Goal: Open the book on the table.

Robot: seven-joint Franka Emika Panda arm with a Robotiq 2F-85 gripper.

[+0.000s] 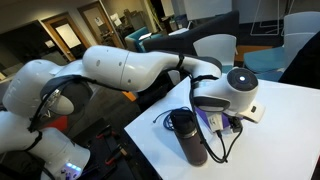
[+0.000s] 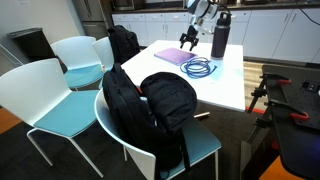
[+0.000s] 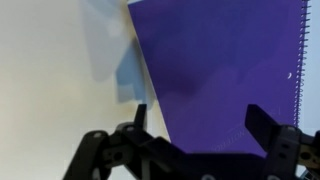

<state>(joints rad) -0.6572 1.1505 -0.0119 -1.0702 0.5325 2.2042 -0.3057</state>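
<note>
Wrist view is showing the tool [image 3: 198, 120] hanging spread wide above the book [image 3: 215, 60], which is lying closed on the bench [image 3: 50, 70], probably lining up for catching the cover's free edge.

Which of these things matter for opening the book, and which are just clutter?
Job: purple notebook, white table, gripper.
Lying about: dark bottle, coiled cable, black backpacks, chairs.

An office lounge: white chairs [image 2: 40, 90] around a table [image 2: 228, 80], cabinets [image 2: 150, 25] at upper centre, armchairs [image 1: 215, 45] in the background.
</note>
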